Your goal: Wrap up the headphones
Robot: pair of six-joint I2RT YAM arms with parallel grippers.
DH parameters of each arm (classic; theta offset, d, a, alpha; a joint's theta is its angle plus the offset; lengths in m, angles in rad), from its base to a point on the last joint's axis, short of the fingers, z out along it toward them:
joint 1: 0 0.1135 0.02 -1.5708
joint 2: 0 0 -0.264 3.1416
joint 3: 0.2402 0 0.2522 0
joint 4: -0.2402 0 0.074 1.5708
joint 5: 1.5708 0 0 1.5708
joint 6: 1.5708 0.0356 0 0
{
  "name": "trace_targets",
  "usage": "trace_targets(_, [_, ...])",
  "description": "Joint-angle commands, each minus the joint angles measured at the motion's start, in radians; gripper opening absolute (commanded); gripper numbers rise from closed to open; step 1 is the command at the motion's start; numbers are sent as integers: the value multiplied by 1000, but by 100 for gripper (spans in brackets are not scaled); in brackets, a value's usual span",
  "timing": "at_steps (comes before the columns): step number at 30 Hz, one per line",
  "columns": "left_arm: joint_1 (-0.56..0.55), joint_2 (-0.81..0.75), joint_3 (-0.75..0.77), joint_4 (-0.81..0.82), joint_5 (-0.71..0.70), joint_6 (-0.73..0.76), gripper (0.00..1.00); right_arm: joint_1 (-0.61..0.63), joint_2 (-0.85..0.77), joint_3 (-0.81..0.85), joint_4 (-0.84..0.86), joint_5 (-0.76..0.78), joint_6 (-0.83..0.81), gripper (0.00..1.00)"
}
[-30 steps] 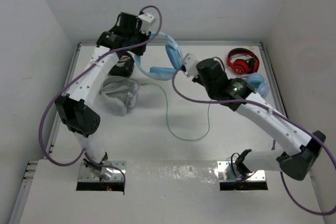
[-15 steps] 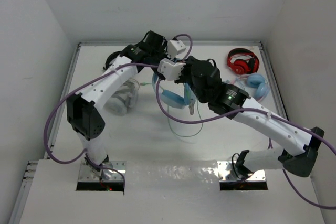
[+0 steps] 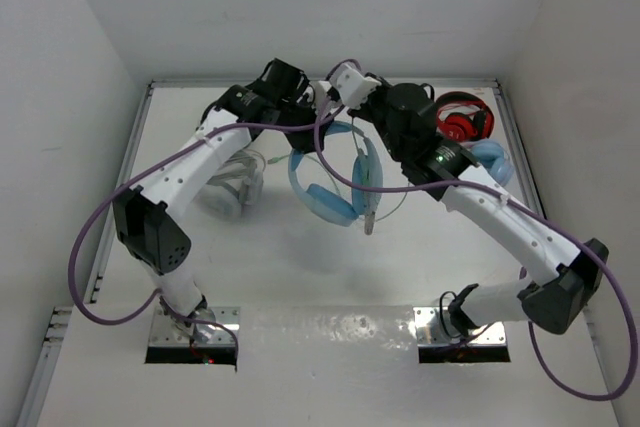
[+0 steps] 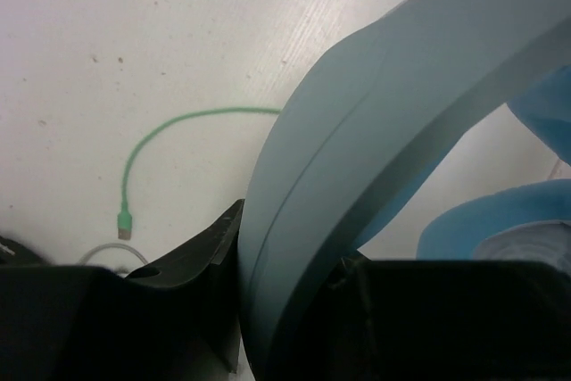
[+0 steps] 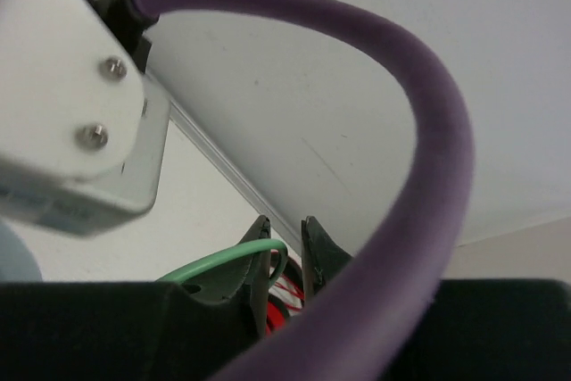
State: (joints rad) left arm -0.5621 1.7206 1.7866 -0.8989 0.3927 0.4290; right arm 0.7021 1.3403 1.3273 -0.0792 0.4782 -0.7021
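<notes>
Left gripper clamping headphones (image 3: 328, 201), right gripper (image 5: 286, 254) part open

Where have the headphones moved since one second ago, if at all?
Yes. The headphones were by the back rail, beyond the grey pair. Now, in the left gripper, they are level with that pair, nearer the front.

We can read no writing, label, brand, number or sign in any of the three views. The red headphones (image 3: 462, 123), at two o'clock in the overhead view, are too small to show any marking.
</notes>
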Motion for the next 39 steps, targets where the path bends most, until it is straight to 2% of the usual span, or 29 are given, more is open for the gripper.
trace_targets(1, [-47, -78, 37, -6, 117, 57, 0, -27, 74, 18, 56, -23, 90, 20])
trace_targets(3, [-48, -81, 48, -3, 132, 38, 0, -49, 105, 35, 53, -26, 153, 23])
trace_targets(9, [-48, -81, 79, 18, 170, -32, 0, -105, 115, -3, 59, -95, 328, 22])
trace_targets(14, [-45, -93, 99, 17, 251, -65, 0, -197, 76, -97, 106, -269, 541, 22])
trace_targets(19, [-12, -90, 161, 31, 343, -128, 0, -233, 57, -146, 144, -447, 609, 19])
trace_targets(24, [5, -73, 252, 43, 377, -147, 0, -233, 86, -135, 137, -541, 650, 17])
trace_targets(27, [7, -72, 281, 43, 374, -148, 0, -233, 86, -152, 168, -550, 673, 26])
trace_targets(28, [16, -70, 293, 51, 385, -159, 0, -234, 83, -161, 198, -553, 684, 31])
trace_targets(29, [27, -70, 298, 61, 397, -189, 0, -236, 82, -187, 214, -561, 694, 42])
trace_targets(32, [85, -64, 321, 130, 460, -262, 0, -246, 89, -247, 300, -636, 774, 55])
trace_targets(33, [114, -62, 329, 170, 469, -312, 0, -248, 103, -258, 317, -659, 808, 62])
trace_targets(36, [148, -52, 379, 204, 436, -357, 0, -248, 154, -273, 358, -739, 848, 67])
trace_targets(39, [165, -43, 433, 218, 403, -384, 0, -248, 203, -280, 378, -718, 875, 74])
